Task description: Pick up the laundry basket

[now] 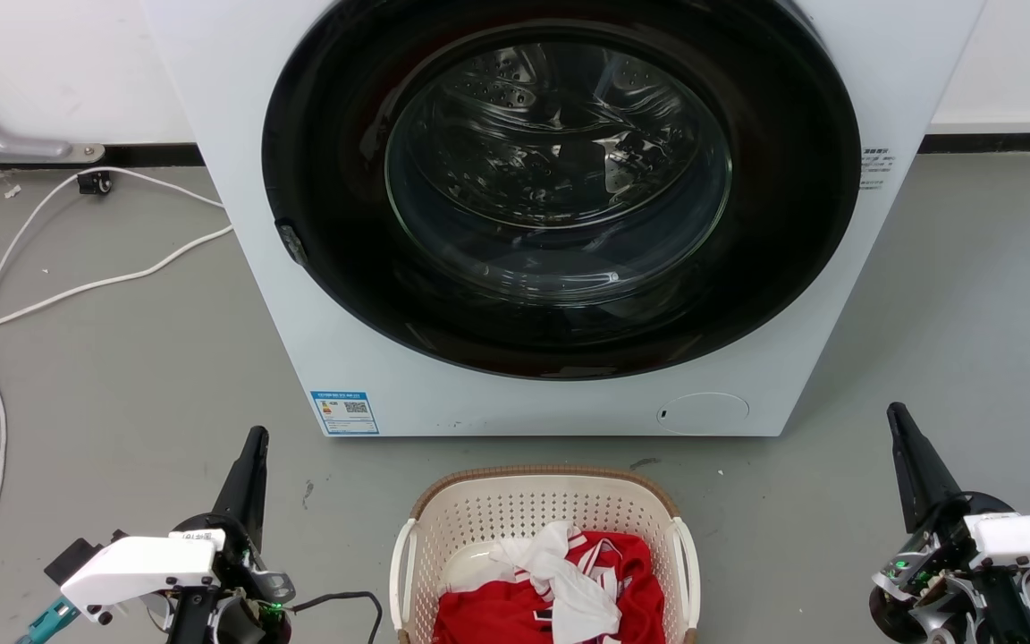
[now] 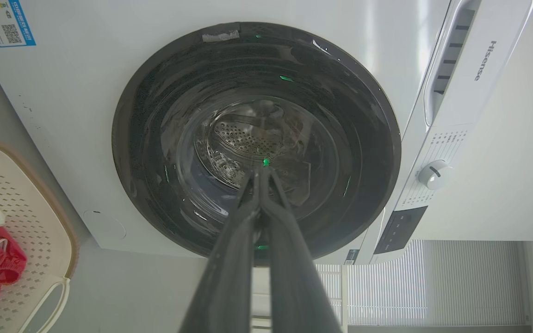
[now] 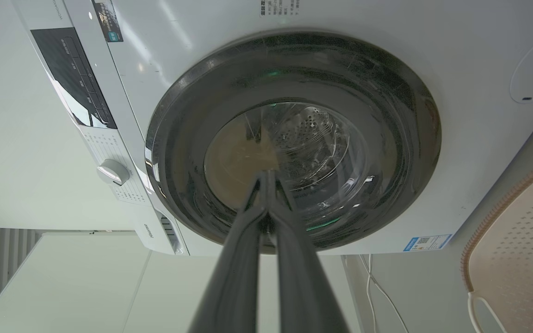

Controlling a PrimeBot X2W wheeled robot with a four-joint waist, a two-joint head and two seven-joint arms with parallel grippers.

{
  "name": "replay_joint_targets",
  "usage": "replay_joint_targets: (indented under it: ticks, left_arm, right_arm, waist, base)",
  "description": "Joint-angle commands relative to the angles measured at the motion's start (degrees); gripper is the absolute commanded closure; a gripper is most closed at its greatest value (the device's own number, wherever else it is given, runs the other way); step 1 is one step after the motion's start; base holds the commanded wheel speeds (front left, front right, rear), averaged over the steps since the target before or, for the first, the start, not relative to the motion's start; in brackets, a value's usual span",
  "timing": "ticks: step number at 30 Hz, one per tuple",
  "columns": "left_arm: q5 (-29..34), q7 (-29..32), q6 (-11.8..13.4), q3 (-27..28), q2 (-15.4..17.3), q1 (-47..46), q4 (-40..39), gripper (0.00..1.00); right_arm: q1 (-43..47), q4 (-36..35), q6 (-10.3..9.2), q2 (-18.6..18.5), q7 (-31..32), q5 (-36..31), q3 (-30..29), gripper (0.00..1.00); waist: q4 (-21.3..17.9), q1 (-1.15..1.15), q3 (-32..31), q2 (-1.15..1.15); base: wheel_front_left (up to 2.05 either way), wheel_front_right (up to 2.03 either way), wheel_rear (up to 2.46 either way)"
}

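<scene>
Between the two arms, on the floor just before the washing machine, the laundry basket is sitting, its white side handles facing outward. The left gripper and right gripper are pointing forward, fingers pressed together, roughly equally near.

You're in a laundry area, plain enough to pass for a test room. A white front-loading washer fills 12 o'clock in the head view, its door closed and the steel drum showing through the glass. The left wrist view catches its dial and Hisense badge. At 6 o'clock a basket holds red and white clothes. The floor is bare grey, the walls white with dark skirting. A loose white cable trails at 9 o'clock. Slatted blinds show past the washer in the left wrist view.
</scene>
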Motion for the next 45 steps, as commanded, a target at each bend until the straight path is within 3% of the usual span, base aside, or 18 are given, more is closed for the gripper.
replay_joint_targets:
  ticks: [1, 31, 32, 45]
  left_arm:
    - [0.4, 0.1, -0.2, 0.2, 0.0, -0.6, 0.1, 1.00]
    - [0.3, 0.2, -0.2, 0.3, -0.1, -0.6, 0.1, 1.00]
    - [0.3, 0.0, 0.0, 0.1, -0.1, 0.1, 0.2, 0.00]
    - [2.0, -2.9, 0.1, -1.6, -0.3, 2.7, 0.0, 0.00]
  right_arm:
    - [-0.6, 0.1, 0.00, 0.2, 0.1, -0.2, -0.1, 1.00]
    - [-0.6, 0.1, 0.00, 0.3, 0.2, -0.3, -0.2, 1.00]
    - [0.1, 0.2, 0.01, 0.1, 0.1, 0.0, -0.1, 0.00]
    - [2.9, 0.5, -0.01, 0.3, -2.8, -3.1, 1.1, 0.00]
  waist:
    - [0.0, 0.00, 0.0, 0.00]
    - [0.0, 0.00, 0.0, 0.00]
    - [0.0, 0.00, 0.0, 0.00]
    - [0.0, 0.00, 0.0, 0.00]
  base:
    - [0.00, 0.00, 0.00]
    - [0.00, 0.00, 0.00]
    - [0.00, 0.00, 0.00]
    - [0.00, 0.00, 0.00]
